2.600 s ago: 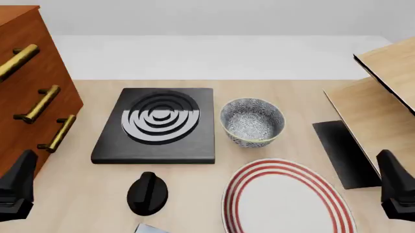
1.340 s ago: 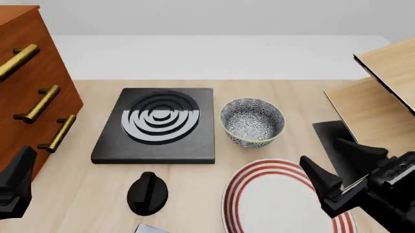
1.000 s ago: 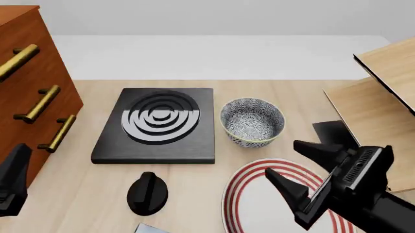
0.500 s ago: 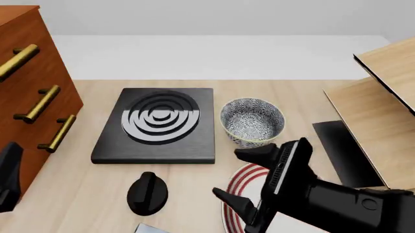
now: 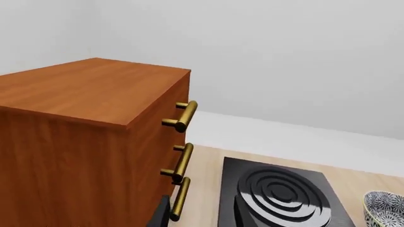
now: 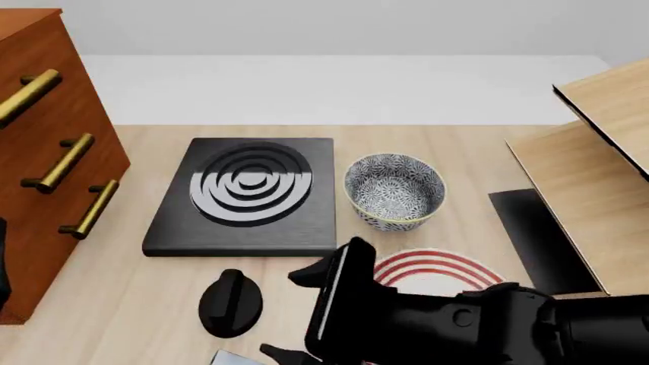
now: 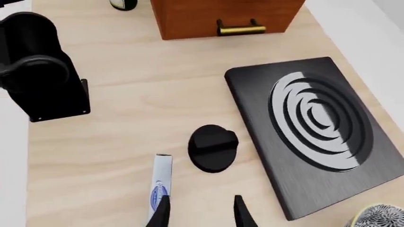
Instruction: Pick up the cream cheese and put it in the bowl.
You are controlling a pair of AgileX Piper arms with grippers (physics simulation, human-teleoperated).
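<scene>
The cream cheese [image 7: 159, 182] is a slim pale box with a blue oval logo, lying flat on the table next to a black knob [image 7: 213, 147]. In the front view only its corner [image 6: 231, 357] shows at the bottom edge. My right gripper [image 7: 200, 210] hovers open above the table, one finger over the box's near end, nothing between the fingers. In the front view the right gripper [image 6: 282, 313] reaches left across the plate. The patterned bowl [image 6: 394, 190] stands empty beyond it. My left gripper [image 5: 189, 217] shows both fingers, apart, near the cabinet.
A black stove plate [image 6: 248, 194] lies left of the bowl. The red-striped plate [image 6: 438, 266] is mostly covered by my right arm. A wooden cabinet with brass handles [image 6: 45, 152] stands at the left, and a wooden shelf unit [image 6: 593, 175] at the right.
My right arm swung in from the right edge, leftward across the striped plate, and now hangs near the knob and box. The left gripper slid almost out of the front view.
</scene>
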